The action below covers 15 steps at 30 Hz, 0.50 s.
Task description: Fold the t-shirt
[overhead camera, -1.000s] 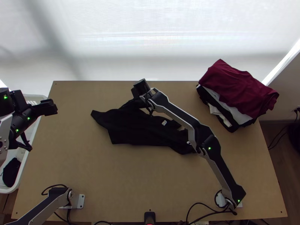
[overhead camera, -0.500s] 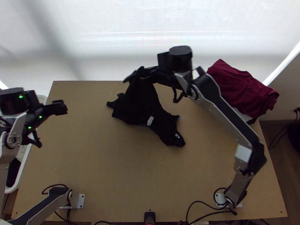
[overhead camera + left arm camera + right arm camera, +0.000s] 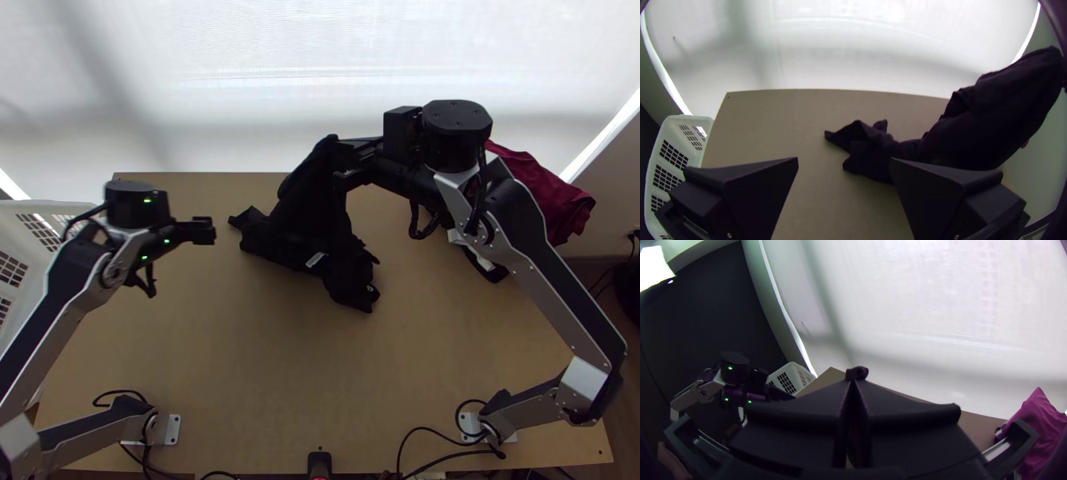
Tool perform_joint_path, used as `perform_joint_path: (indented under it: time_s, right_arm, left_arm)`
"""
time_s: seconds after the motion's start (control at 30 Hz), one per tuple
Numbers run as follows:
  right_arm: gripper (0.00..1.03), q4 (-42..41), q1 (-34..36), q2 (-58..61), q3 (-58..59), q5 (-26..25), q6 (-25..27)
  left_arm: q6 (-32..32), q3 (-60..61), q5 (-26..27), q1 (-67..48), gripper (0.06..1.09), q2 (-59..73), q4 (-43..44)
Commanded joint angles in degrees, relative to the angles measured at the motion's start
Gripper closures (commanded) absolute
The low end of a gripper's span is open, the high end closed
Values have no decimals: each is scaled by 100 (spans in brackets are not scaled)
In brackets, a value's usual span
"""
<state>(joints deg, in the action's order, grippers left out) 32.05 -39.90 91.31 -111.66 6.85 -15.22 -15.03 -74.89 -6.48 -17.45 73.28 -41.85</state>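
Top view: black t-shirt [image 3: 308, 228] hangs from right claw [image 3: 342, 158], lower part heaped mid-table [image 3: 240, 384], ragged outline, small white label [image 3: 317, 259] outward. No fold made; spreading flat and every fold remain, so I judge progress as barely begun. Left claw [image 3: 210, 230] is moving in toward it, near its left edge. Folded-looking pile [image 3: 540, 192], maroon on top, lies by the far corner. Left wrist view: left claw's ridged wedge fingers stand wide apart, bare tabletop between; cloth looks soft, limp, matte, rising in a broad slanting drape from a crumpled, pointed end. Basket is stiff white plastic, square-holed. Right wrist view: right claw is pinched together on the t-shirt, a small rounded knot of cloth poking past the tips.
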Motion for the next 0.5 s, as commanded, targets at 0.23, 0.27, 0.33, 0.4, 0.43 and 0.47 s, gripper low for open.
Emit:
perform_joint_path:
  time_s: [0.23,0.27,0.33,0.4,0.43,0.47]
  right_arm:
    - [100,-50,-35,-438,417,-175,-104]
    - [100,-50,-44,-474,478,-175,-104]
    - [100,-50,-79,-535,584,-193,-104]
    - [100,-59,-132,-561,654,-219,-104]
    - [100,-59,-150,-570,671,-237,-104]
    - [100,-59,-158,-579,698,-255,-104]
  left_arm:
    - [-405,-219,824,339,10,1567,45]
    - [-466,-307,894,357,10,1655,45]
    - [-536,-518,973,365,10,1831,18]
    - [-695,-764,1070,339,10,2015,-17]
    - [-782,-913,1237,339,10,2121,-69]
    - [-923,-1080,1342,330,10,2226,-113]
